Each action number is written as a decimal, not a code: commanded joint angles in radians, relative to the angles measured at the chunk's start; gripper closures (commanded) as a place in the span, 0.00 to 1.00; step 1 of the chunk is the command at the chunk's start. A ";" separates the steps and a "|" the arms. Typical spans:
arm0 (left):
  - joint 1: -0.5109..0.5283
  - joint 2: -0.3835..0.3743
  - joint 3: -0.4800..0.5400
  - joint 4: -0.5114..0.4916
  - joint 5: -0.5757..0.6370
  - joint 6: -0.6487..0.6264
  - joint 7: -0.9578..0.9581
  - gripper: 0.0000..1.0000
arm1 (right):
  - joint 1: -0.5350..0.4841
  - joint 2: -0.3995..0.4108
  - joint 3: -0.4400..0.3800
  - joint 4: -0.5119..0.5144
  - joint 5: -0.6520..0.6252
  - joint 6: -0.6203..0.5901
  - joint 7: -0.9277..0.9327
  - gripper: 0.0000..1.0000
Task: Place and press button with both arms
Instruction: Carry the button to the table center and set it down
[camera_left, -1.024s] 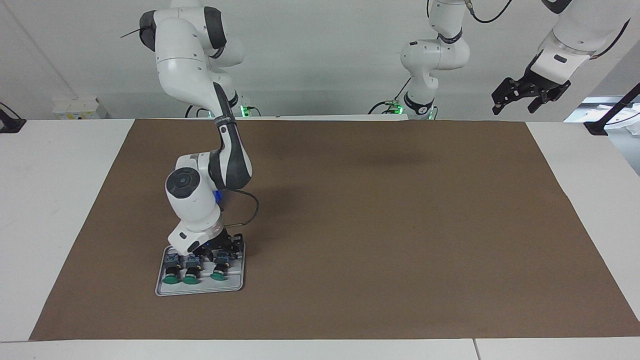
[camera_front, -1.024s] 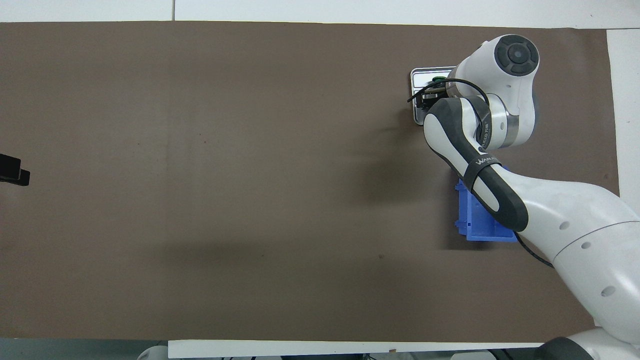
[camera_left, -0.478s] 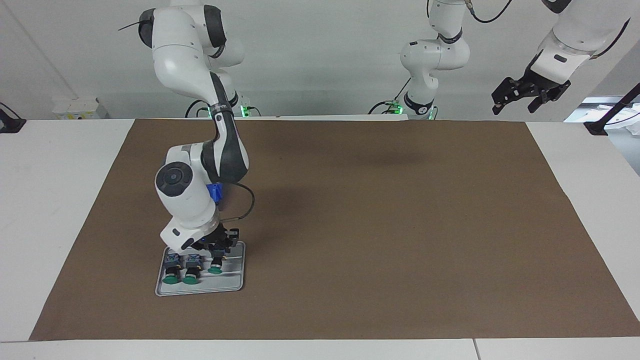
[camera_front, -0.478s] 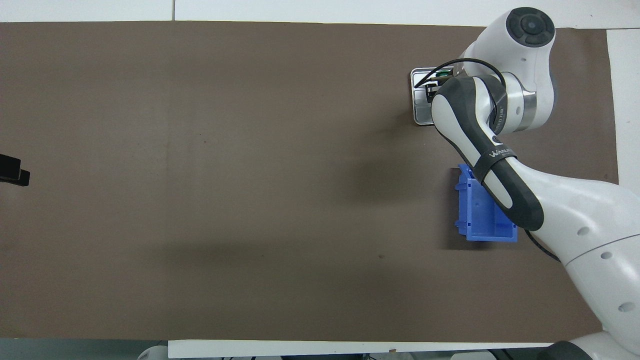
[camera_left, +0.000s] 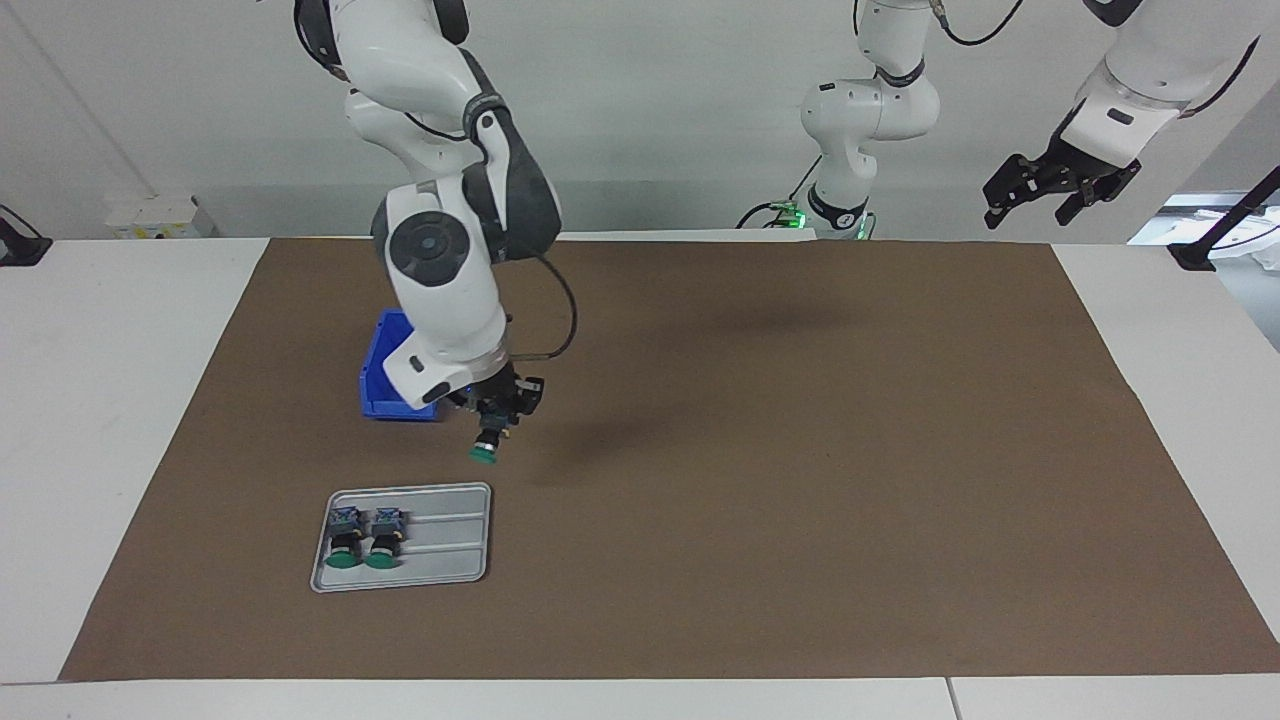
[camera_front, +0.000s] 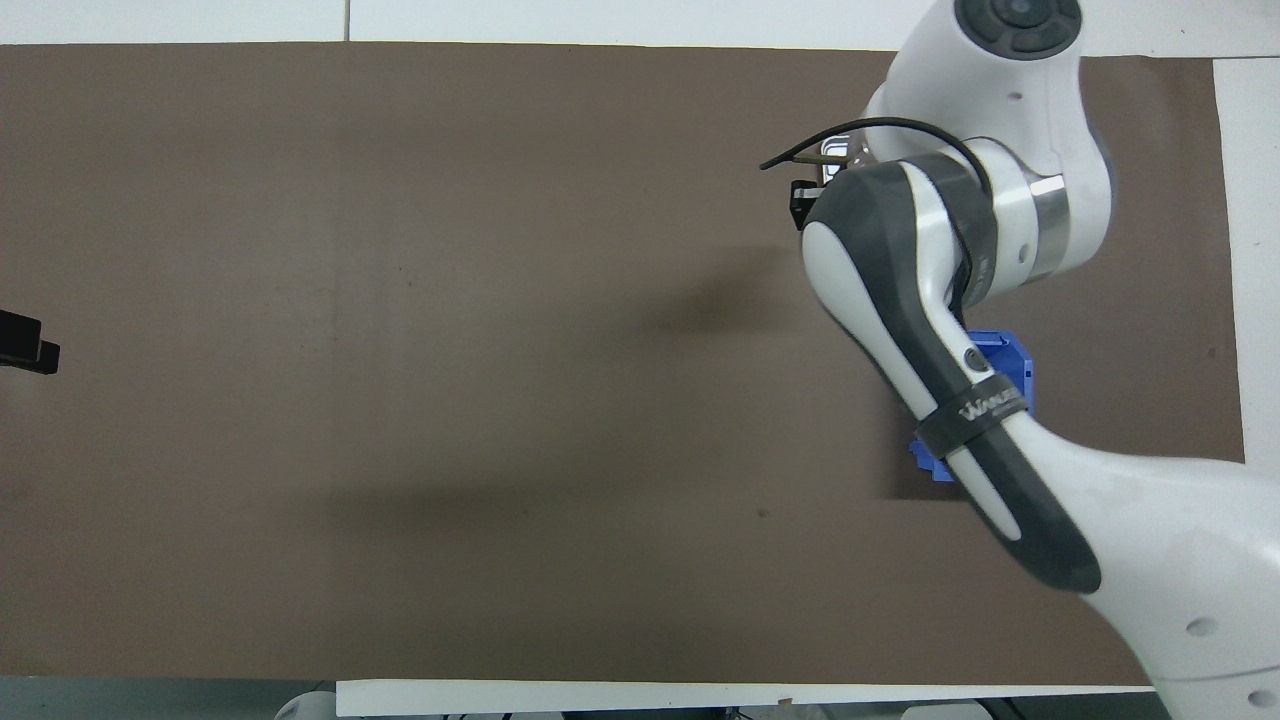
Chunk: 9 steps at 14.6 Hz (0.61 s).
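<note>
Right tool (camera_left: 497, 418) grips button (camera_left: 486, 446) aloft.

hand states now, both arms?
Right hand: closed on a button, raised over the brown mat.
Left hand: open, empty, waiting raised off the mat's edge.

Matt brown mat (camera_left: 800, 450), dull grey metal-looking tray (camera_left: 455, 570)

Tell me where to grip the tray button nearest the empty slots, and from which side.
Grip that button by its black cylindrical body, fingers coming from above. It lies flat on the tray, green cap away from the robots; the neighbouring button sits close, so clearance looks tight.
</note>
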 joint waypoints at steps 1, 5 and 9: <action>0.006 -0.028 -0.005 -0.037 0.008 0.021 -0.007 0.00 | 0.093 -0.002 0.006 -0.018 0.010 0.012 0.279 1.00; 0.000 -0.028 -0.005 -0.037 0.010 0.021 -0.007 0.00 | 0.226 0.021 0.020 -0.012 -0.007 0.033 0.774 1.00; 0.000 -0.028 -0.005 -0.036 0.010 0.022 -0.009 0.00 | 0.309 0.114 0.021 -0.005 0.002 0.188 1.242 1.00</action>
